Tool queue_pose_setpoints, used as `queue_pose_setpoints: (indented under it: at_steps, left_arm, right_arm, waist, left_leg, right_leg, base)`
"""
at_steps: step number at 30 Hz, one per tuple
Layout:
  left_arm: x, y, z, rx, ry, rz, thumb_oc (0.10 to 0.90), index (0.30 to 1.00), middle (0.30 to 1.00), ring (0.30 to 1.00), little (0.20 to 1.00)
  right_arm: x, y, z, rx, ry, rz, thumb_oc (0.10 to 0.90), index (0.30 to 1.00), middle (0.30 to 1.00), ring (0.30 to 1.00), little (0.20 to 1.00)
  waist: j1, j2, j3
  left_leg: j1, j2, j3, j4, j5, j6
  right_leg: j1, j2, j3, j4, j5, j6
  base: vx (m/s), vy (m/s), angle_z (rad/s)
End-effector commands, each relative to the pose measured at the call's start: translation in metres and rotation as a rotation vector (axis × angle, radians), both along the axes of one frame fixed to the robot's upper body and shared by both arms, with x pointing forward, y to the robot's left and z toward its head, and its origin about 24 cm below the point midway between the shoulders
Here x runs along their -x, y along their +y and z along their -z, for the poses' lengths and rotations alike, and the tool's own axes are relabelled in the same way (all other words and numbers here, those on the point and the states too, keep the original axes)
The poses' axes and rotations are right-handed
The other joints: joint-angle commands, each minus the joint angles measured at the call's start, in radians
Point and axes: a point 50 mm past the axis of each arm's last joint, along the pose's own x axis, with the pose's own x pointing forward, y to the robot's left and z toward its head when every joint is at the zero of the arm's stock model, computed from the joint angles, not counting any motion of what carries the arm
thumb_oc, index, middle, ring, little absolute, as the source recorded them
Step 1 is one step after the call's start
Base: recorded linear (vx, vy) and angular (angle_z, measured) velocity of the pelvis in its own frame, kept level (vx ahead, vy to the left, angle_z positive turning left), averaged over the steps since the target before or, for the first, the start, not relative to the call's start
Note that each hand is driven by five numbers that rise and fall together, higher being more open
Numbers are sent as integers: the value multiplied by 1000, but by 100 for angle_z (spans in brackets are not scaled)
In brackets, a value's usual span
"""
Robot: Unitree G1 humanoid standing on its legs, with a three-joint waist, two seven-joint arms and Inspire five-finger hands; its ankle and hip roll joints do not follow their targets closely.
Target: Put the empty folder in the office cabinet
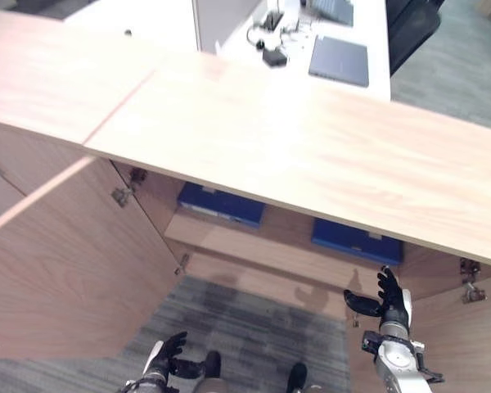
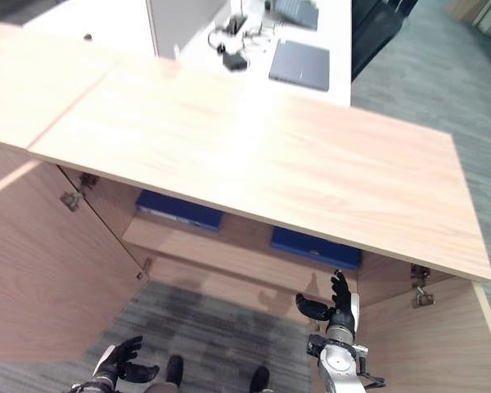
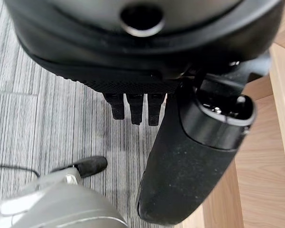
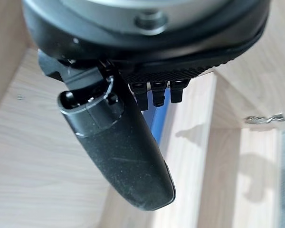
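cabinet [image 1: 311, 155] open, both doors swung out: left door [image 1: 74, 262] wide toward the robot's left, right door [image 2: 425, 344] at the right edge; two blue folders lie flat on the shelf [image 1: 262, 250] inside, under the cabinet top; left folder [image 1: 221, 205] toward the left side, right folder [image 1: 353, 239] toward the right, well apart from each other, both partly hidden by the overhanging top; can't tell which one is the empty one; right robot hand [image 1: 390, 301] raised in front of the shelf edge, just below the right folder, not touching it; fingers straight up, thumb spread out to the side, holding nothing; right wrist view has a strip of blue folder [image 4: 157, 118] past the fingers [image 4: 154, 92]; left robot hand [image 1: 170, 354] low over the grey carpet [image 1: 237, 327], in front of the left door, fingers relaxed and loosely spread, empty; left wrist view shows its fingers [image 3: 133, 107] short and straight over the carpet; beyond the cabinet a white worktop [image 1: 229, 33] carries a closed laptop [image 1: 340, 61] and some black cables and an adapter [image 1: 272, 56]
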Motion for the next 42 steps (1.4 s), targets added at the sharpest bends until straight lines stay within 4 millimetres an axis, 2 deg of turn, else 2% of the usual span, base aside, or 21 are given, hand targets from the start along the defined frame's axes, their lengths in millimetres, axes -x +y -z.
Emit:
queue_pose_setpoints:
  at_steps: [1, 3, 4, 5, 8, 10, 12, 13, 14, 16, 18, 19, 21, 22, 24, 26, 31, 36, 38, 40, 42]
  left_arm:
    - [-1, 15, -7, -67, -40, 9, 800, 900, 900, 900, 900]
    - [-6, 19, -9, -83, -50, -15, 800, 900, 900, 900, 900]
    - [-13, 20, -12, -81, -72, -38, 800, 900, 900, 900, 900]
    - [-13, 23, -12, -85, -69, -57, 800, 900, 900, 900, 900]
    - [-9, 26, -9, -86, -51, -99, 800, 900, 900, 900, 900]
    - [-16, 23, -11, -72, -87, -137, 800, 900, 900, 900, 900]
    - [-26, 17, -13, -47, -128, -154, 800, 900, 900, 900, 900]
    - [-26, 17, -13, -47, -128, -154, 800, 900, 900, 900, 900]
    - [-30, 8, -13, -15, -157, -170, 800, 900, 900, 900, 900]
    - [-32, 2, -14, 8, -177, -171, 800, 900, 900, 900, 900]
    - [-37, -4, -15, 26, -195, -153, 800, 900, 900, 900, 900]
    - [-38, -6, -17, 33, -207, -131, 800, 900, 900, 900, 900]
    - [-38, -6, -17, 32, -206, -132, 800, 900, 900, 900, 900]
    - [-32, -6, -15, 28, -188, -120, 800, 900, 900, 900, 900]
    - [-29, -6, -13, 25, -181, -123, 800, 900, 900, 900, 900]
    - [-26, -10, -11, 37, -163, -122, 800, 900, 900, 900, 900]
    - [-23, -7, -11, 27, -158, -120, 800, 900, 900, 900, 900]
    - [-39, -3, -23, 16, -233, -108, 800, 900, 900, 900, 900]
    - [-54, -2, -34, 33, -320, -132, 800, 900, 900, 900, 900]
    - [-64, 0, -43, 28, -367, -118, 800, 900, 900, 900, 900]
    - [-74, -1, -52, 35, -427, -96, 800, 900, 900, 900, 900]
  right_arm:
    - [-55, 9, -61, 121, -278, -201, 800, 900, 900, 900, 900]
    - [-49, 11, -55, 126, -253, -231, 800, 900, 900, 900, 900]
    - [-42, 12, -48, 111, -225, -237, 800, 900, 900, 900, 900]
    - [-41, 12, -45, 99, -217, -231, 800, 900, 900, 900, 900]
    - [-35, 18, -36, 80, -183, -245, 800, 900, 900, 900, 900]
    - [-30, 17, -29, 82, -146, -257, 800, 900, 900, 900, 900]
    - [-26, 13, -26, 103, -126, -257, 800, 900, 900, 900, 900]
    - [-26, 13, -26, 103, -126, -257, 800, 900, 900, 900, 900]
    - [-25, 9, -22, 135, -93, -266, 800, 900, 900, 900, 900]
    - [-26, 3, -23, 175, -78, -274, 800, 900, 900, 900, 900]
    - [-30, 1, -24, 172, -76, -257, 800, 900, 900, 900, 900]
    - [-31, 2, -23, 168, -74, -263, 800, 900, 900, 900, 900]
    - [-31, 2, -23, 168, -73, -263, 800, 900, 900, 900, 900]
    - [-29, 1, -24, 171, -73, -274, 800, 900, 900, 900, 900]
    - [-28, 2, -23, 166, -70, -279, 800, 900, 900, 900, 900]
    - [-22, 2, -19, 149, -53, -269, 800, 900, 900, 900, 900]
    - [-15, 8, -10, 112, -24, -263, 800, 900, 900, 900, 900]
    - [-12, 19, -2, 82, 4, -278, 800, 900, 900, 900, 900]
    - [-20, 28, -3, 74, -2, -293, 800, 900, 900, 900, 900]
    - [-18, 28, -1, 58, 0, -288, 800, 900, 900, 900, 900]
    - [-12, 26, 2, 42, 8, -276, 800, 900, 900, 900, 900]
  waist:
    - [47, 77, 43]
    - [27, 84, 43]
    - [0, 80, 32]
    - [-8, 70, 29]
    - [12, 52, 0]
    - [1, 62, -13]
    - [1, 68, -16]
    - [-1, 68, -16]
    - [4, 70, -15]
    - [5, 71, -5]
    - [-15, 65, 4]
    - [-19, 61, 4]
    - [-21, 62, 5]
    - [-30, 59, 1]
    - [-39, 65, 0]
    - [-46, 72, -11]
    - [-38, 73, -32]
    - [-18, 58, -26]
    - [3, 57, -1]
    - [-8, 55, 8]
    - [-17, 56, 3]
  left_leg:
    - [25, 28, -62, 19, -51, 16]
    - [40, 19, -104, 25, -54, 27]
    - [27, -7, -159, 41, -45, 34]
    - [25, -25, -179, 47, -49, 33]
    - [33, -41, -219, 20, -35, 16]
    - [18, -36, -253, -1, -3, -16]
    - [-15, -39, -277, -10, 33, -43]
    - [-16, -40, -279, -10, 33, -43]
    - [-52, -33, -261, -13, 42, -55]
    - [-77, -19, -203, 0, 47, -57]
    - [-83, 21, -26, 49, 34, -36]
    - [-64, 46, 62, 118, -14, -32]
    - [-65, 47, 60, 126, -21, -33]
    - [-20, 45, 78, 181, -83, -31]
    - [18, 56, 100, 182, -102, -34]
    - [26, 50, 118, 147, -84, -25]
    - [61, 25, 112, 61, -73, -15]
    - [84, -5, 86, 13, -77, 10]
    - [79, -16, 93, 19, -86, 27]
    - [82, -28, 73, 13, -85, 36]
    - [68, -44, 46, 11, -75, 45]
  right_leg:
    - [-52, -53, 104, 298, 39, 137]
    - [-55, 20, 211, 304, -34, 134]
    - [-42, 125, 337, 228, -138, 97]
    - [-18, 151, 368, 175, -155, 72]
    - [63, 145, 318, 53, -158, 37]
    - [73, 154, 300, 26, -154, 33]
    - [88, 139, 240, -1, -154, 30]
    - [88, 139, 238, -1, -154, 30]
    - [93, 126, 190, -23, -145, 31]
    - [94, 109, 158, -41, -127, 33]
    - [74, 76, 116, -42, -102, 32]
    - [56, 57, 85, -36, -92, 21]
    - [59, 58, 83, -35, -94, 21]
    - [60, 38, 32, -26, -90, 7]
    - [66, 37, 11, -16, -96, 5]
    - [69, 36, -18, -23, -81, 7]
    - [96, 36, -25, -29, -72, 20]
    - [83, 16, -20, 14, -69, 38]
    - [34, -17, -27, 78, -41, 66]
    - [19, 12, 56, 105, -56, 82]
    - [22, 55, 145, 76, -85, 76]
  base:
    - [39, 78, -4]
    - [85, 89, 26]
    - [161, 65, 86]
    - [152, -14, 134]
    - [82, -114, 155]
    - [38, -106, 90]
    - [-45, -51, 109]
    - [-131, -47, 136]
    - [-108, -30, 112]
    - [-186, 38, 82]
    - [-282, 103, 61]
    - [-204, 60, 71]
    - [-102, 44, 75]
    - [-96, 58, 75]
    - [-66, 97, 80]
    - [10, 111, 93]
    - [43, 117, 38]
    - [-39, 125, 6]
    - [-112, 128, -3]
    - [-26, 86, -13]
    - [2, 72, 17]
